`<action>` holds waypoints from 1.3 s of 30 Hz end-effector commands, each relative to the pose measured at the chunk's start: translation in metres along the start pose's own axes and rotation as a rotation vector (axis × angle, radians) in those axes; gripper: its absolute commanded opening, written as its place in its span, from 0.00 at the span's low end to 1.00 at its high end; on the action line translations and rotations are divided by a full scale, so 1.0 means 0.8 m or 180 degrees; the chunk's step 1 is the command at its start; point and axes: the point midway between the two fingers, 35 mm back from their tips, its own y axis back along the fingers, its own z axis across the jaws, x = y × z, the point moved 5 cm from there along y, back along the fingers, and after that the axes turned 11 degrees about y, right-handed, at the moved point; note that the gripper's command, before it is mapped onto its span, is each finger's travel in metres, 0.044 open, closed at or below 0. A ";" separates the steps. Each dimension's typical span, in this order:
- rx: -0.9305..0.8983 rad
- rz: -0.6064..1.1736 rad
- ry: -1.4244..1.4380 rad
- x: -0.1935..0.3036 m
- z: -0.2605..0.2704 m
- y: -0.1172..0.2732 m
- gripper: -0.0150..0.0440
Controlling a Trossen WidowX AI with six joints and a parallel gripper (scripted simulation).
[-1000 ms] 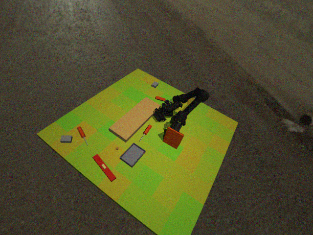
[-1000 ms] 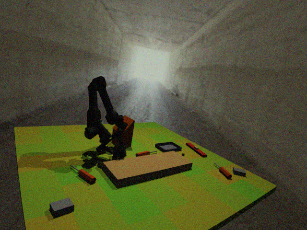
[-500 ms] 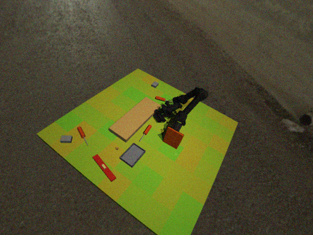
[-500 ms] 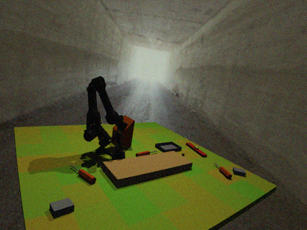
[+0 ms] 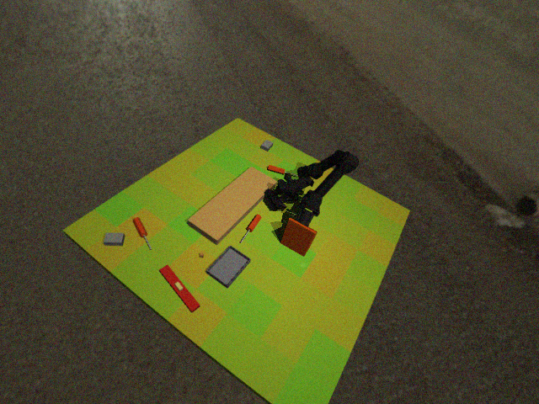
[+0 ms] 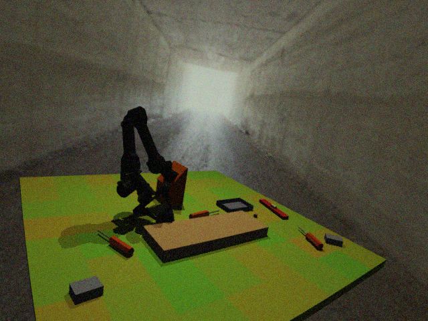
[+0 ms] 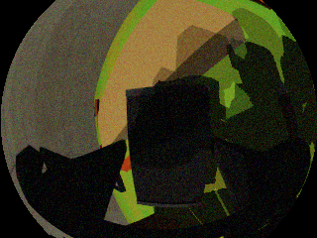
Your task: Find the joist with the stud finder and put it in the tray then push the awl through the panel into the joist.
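Observation:
The tan floor panel (image 5: 230,207) (image 6: 207,229) (image 7: 144,64) lies flat. My gripper (image 5: 278,194) (image 6: 154,211) (image 7: 168,144) is open, low at the panel's end nearest the arm. The dark stud finder (image 7: 168,119) stands between the open fingers; in the top and exterior views it is too dark to separate clearly from the gripper. The grey tray (image 5: 227,266) (image 6: 235,206) holds nothing. Three orange-handled tools lie around the panel: one (image 5: 253,223) (image 6: 199,214) near the tray, one (image 5: 139,226) (image 6: 313,241) at the far end, one (image 5: 275,169) (image 6: 120,246) beside the gripper. I cannot tell which is the awl.
An orange block (image 5: 298,236) (image 6: 178,190) stands by the arm's base. A red level (image 5: 187,297) (image 6: 280,212) lies beyond the tray, with a small brown piece (image 5: 200,255) (image 6: 255,215) nearby. Grey blocks (image 5: 114,238) (image 5: 266,145) (image 6: 86,289) (image 6: 334,239) lie near the mat's edges.

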 end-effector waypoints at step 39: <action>-0.0018 0.0014 -0.0005 -0.038 0.028 0.128 1.00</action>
